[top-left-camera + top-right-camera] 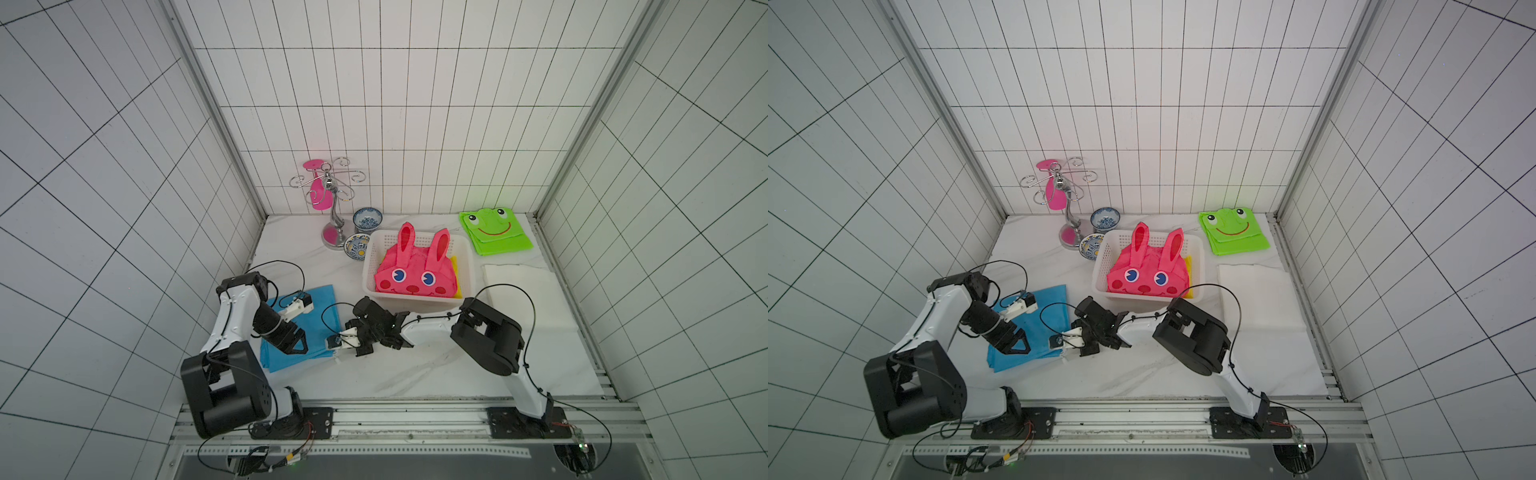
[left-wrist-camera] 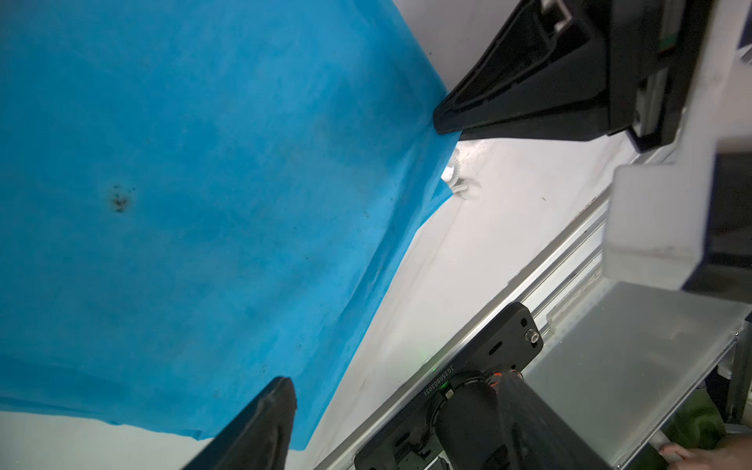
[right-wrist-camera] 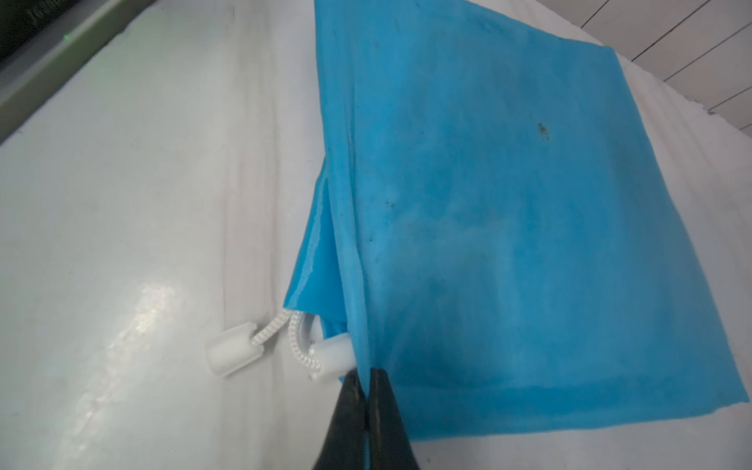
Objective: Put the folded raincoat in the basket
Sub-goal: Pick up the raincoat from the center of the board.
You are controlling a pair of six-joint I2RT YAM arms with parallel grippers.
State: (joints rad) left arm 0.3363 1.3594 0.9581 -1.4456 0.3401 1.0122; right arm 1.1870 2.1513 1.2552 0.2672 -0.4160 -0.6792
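The blue folded raincoat (image 1: 322, 299) lies flat near the desk's front left corner, outside the basket (image 1: 366, 269). The right gripper (image 3: 368, 380) is closed, pinching the raincoat's edge right beside a white drawstring toggle (image 3: 234, 354). That arm stretches low across the desk's front, its forearm passing just before the basket. The left gripper (image 1: 297, 349) hangs over the raincoat with jaws spread wide and nothing in them, elbow raised. A pink bunny raincoat (image 1: 411, 274) already fills the basket. A green frog raincoat (image 1: 494, 232) sits at the far right corner, with a white cloth (image 1: 519, 286) along the right edge.
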